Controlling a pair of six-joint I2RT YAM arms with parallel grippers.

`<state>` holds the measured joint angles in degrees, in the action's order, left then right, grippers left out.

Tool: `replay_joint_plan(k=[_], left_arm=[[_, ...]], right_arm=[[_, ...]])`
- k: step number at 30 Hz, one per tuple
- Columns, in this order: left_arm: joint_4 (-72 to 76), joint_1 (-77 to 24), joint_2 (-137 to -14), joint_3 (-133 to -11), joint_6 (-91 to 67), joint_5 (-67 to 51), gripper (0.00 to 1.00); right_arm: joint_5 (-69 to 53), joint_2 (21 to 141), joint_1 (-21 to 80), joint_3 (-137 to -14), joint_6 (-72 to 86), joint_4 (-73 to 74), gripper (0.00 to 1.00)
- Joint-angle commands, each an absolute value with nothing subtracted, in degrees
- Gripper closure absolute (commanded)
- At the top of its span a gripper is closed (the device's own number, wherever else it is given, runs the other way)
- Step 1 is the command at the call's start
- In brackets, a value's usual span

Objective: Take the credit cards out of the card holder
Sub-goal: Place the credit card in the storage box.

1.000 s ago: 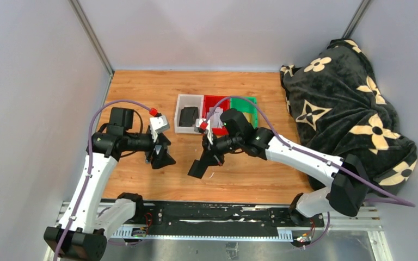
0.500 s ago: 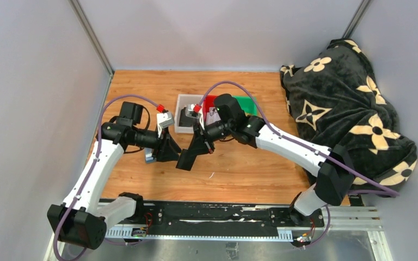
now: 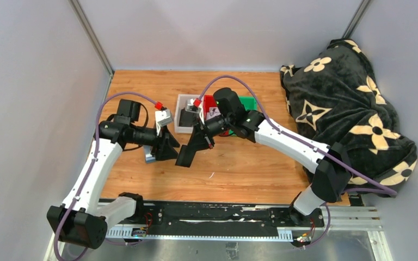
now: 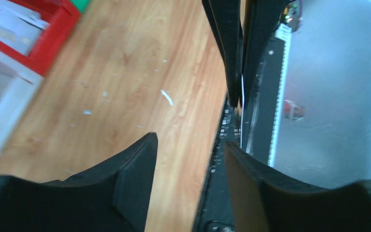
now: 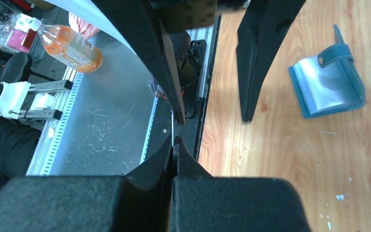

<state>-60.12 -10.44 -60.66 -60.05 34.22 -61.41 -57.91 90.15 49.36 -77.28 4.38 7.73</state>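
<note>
1. The right wrist view alone shows the slate-blue folding card holder [image 5: 326, 89] plainly. It lies open on the orange-brown wooden table [image 5: 280, 159] at two o'clock in that view, clear sleeves facing up and snap strap lifted, apart from both grippers.
2. In the top view we see only a blue sliver of the card holder. It sits at eight o'clock of the left gripper [image 3: 166, 153], whose black fingers cover the rest.
3. The right gripper [image 5: 174, 145] has its black fingers pressed together on a thin white-edged credit card [image 5: 172, 126]. The card is seen edge-on in both wrist views, so we cannot tell its face colour.
4. The left gripper's fingers are spread wide and hold nothing. In its own view the right gripper's pinched fingers stand at one o'clock.
5. In the top view the two gripper tips are just beside each other.
   - At twelve o'clock of them stand a white plastic bin [image 3: 178, 114] holding a dark object, a red plastic bin [image 3: 209, 101] and a green plastic bin [image 3: 249, 102].
   - The right arm crosses the red and green bins.
6. Surroundings:
   - A black blanket with cream flowers [image 3: 348, 114] lies at three o'clock.
   - A white scrap [image 3: 212, 175] lies at five o'clock of the right gripper.
   - An orange drink bottle [image 5: 70, 46] lies off the table and shows only in the right wrist view.
</note>
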Motion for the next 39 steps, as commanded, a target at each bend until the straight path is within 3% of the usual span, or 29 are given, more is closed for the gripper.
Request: replay_joint_plan(k=[1, 13, 15, 17, 19, 25, 30, 36, 39], left_arm=[[-60.7, -8.0, -61.6, -64.9, 35.2, -60.4, 0.35], [-62.8, -7.2, -63.6, -66.1, 38.3, -70.2, 0.23], [-62.8, -7.5, -65.1, -65.3, 37.8, -71.2, 0.28], [-62.9, -7.7, -66.8, -65.4, 36.2, -72.6, 0.43], [-62.9, -8.1, -68.6, -65.9, 35.0, -73.0, 0.50], [-63.0, -8.4, -70.0, -66.3, 35.9, -73.3, 0.58], [-63.0, -8.4, -69.8, -65.7, 36.1, -72.6, 0.98], [-63.3, -8.1, -70.0, -66.5, 35.3, -71.7, 1.00], [-63.4, -7.3, -70.9, -67.8, 32.5, -72.9, 1.00]], right_arm=[[-57.8, 87.8, 45.1, -77.1, 1.3, 11.0, 1.00], [-61.0, 89.6, 43.4, -80.1, 1.5, 12.0, 1.00], [-61.7, 90.9, 43.9, -81.6, 2.1, 11.4, 1.00], [-62.5, 92.8, 44.2, -83.2, 2.7, 11.2, 1.00], [-63.2, 93.9, 44.5, -84.5, 3.2, 10.9, 1.00], [-63.7, 96.3, 45.0, -87.1, 3.2, 11.1, 1.00], [-63.4, 96.6, 45.0, -87.3, 4.1, 10.4, 0.96], [-62.5, 93.5, 44.1, -78.1, 20.0, -10.4, 0.69], [-59.9, 90.9, 43.5, -69.6, 30.4, -26.7, 0.65]])
